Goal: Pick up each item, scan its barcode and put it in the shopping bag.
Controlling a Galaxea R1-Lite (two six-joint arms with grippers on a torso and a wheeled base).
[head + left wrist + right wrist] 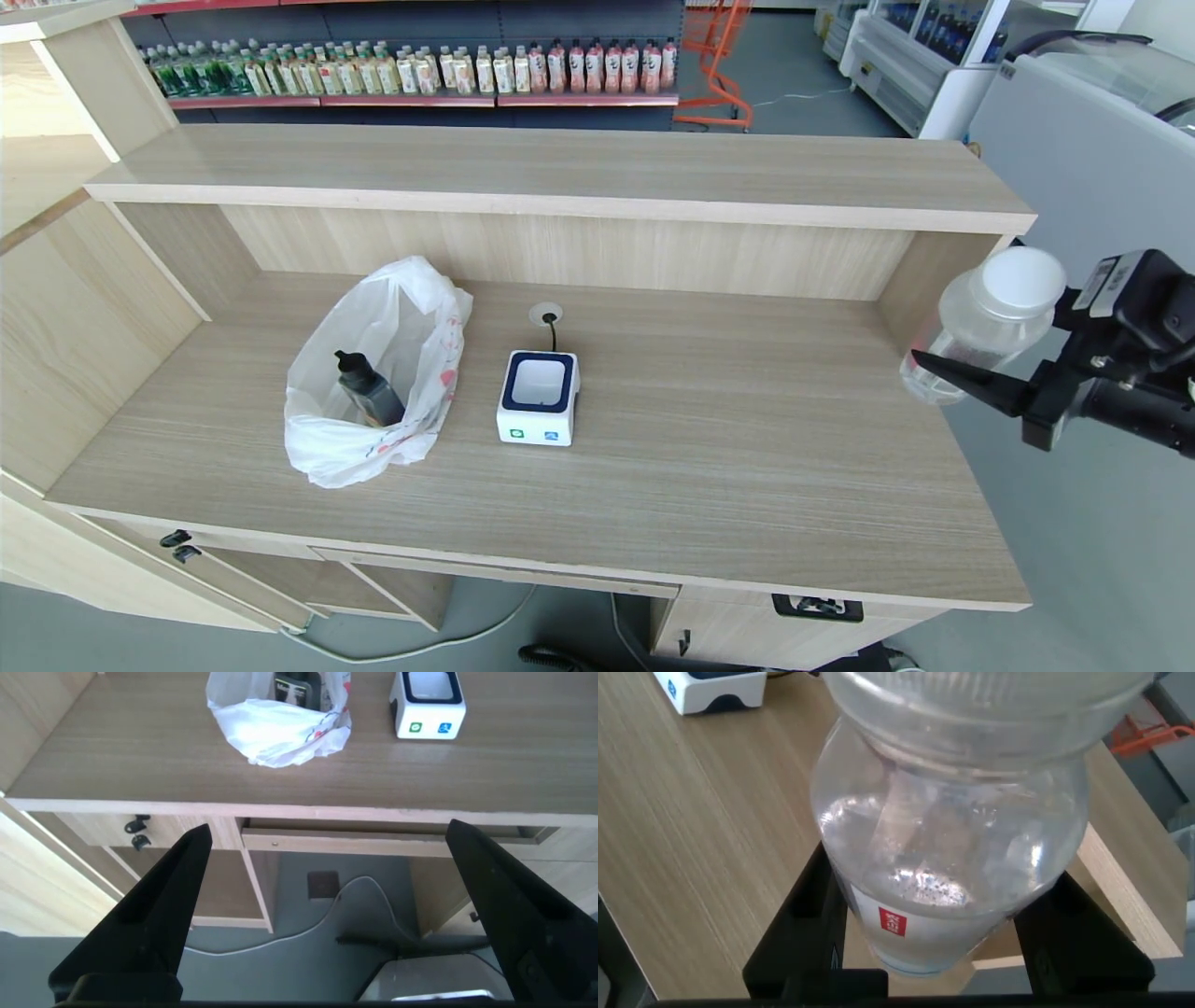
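A: Where's the jar [985,322]?
B: At the table's [747,448] right edge, gripped by the right claw [938,369]; its wrist view adds a red label [891,921].
A: Left claw [329,831]?
B: Wide open, empty, higher than the front edge.

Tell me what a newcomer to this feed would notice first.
The clear jar with a white lid, clamped in the right gripper at the counter's right end. Next, the white shopping bag on the counter's left with a dark bottle inside, the scanner beside it.
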